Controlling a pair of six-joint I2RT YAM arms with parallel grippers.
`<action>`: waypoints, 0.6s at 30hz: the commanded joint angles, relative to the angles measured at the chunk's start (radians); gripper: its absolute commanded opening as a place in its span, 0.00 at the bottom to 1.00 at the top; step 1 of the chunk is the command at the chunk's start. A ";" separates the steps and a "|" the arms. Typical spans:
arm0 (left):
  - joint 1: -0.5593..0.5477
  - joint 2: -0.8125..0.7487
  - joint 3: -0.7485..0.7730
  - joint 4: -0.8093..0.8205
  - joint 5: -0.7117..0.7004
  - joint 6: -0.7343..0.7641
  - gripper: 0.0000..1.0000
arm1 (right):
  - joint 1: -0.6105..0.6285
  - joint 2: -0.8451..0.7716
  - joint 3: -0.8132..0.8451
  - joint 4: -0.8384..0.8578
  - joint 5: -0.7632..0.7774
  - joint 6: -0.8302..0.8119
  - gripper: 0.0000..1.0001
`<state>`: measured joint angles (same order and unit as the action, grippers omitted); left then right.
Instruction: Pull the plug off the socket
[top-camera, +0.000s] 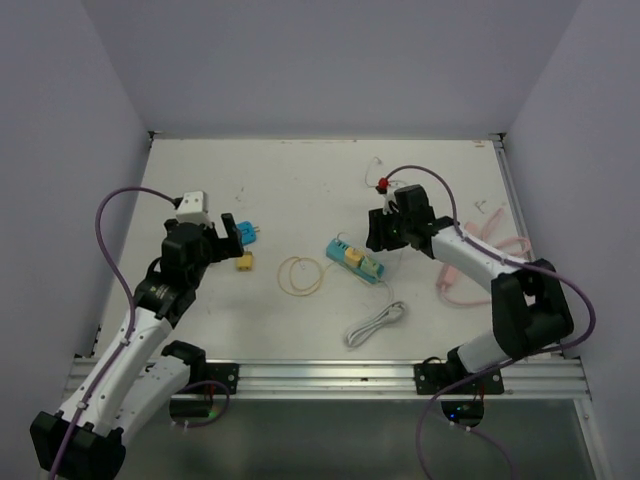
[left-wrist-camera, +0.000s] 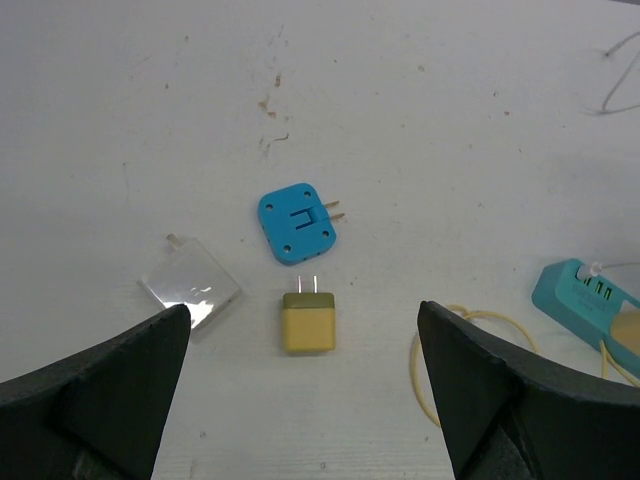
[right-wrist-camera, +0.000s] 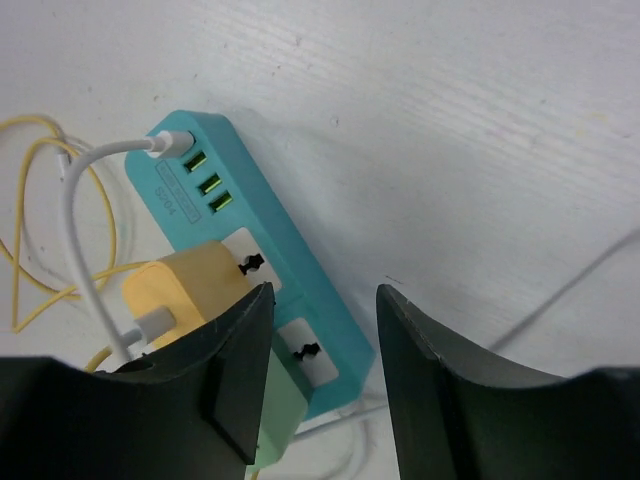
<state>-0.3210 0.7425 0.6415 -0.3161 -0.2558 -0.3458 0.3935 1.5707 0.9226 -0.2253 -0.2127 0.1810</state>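
The socket is a teal power strip (top-camera: 340, 249) (right-wrist-camera: 262, 240) lying mid-table. Plugged into it are a yellow plug (right-wrist-camera: 185, 290) (top-camera: 352, 256) with a white cable and, beside it, a pale green plug (right-wrist-camera: 288, 415) (top-camera: 371, 268). My right gripper (right-wrist-camera: 325, 296) (top-camera: 385, 236) hovers over the strip's end, open, with nothing held; its left finger (right-wrist-camera: 235, 370) is next to both plugs. My left gripper (left-wrist-camera: 303, 310) (top-camera: 226, 236) stands wide open above a loose yellow plug (left-wrist-camera: 309, 321), far left of the strip.
Near the left gripper lie a blue adapter (left-wrist-camera: 297, 222) and a clear plastic piece (left-wrist-camera: 192, 287). A yellow cord loop (top-camera: 300, 274) sits left of the strip, a coiled white cable (top-camera: 375, 323) in front of it, and a pink cable (top-camera: 470, 265) at the right.
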 joint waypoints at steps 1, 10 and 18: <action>0.008 0.003 -0.006 0.055 0.047 0.030 1.00 | -0.002 -0.152 -0.011 -0.037 0.145 0.029 0.50; -0.055 0.256 0.041 0.136 0.280 -0.220 0.96 | 0.001 -0.363 -0.108 -0.117 0.203 0.075 0.51; -0.257 0.612 0.222 0.236 0.199 -0.314 0.90 | 0.005 -0.443 -0.186 -0.148 0.205 0.130 0.50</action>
<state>-0.5335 1.2716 0.7540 -0.1944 -0.0444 -0.5938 0.3927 1.1694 0.7494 -0.3550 -0.0345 0.2752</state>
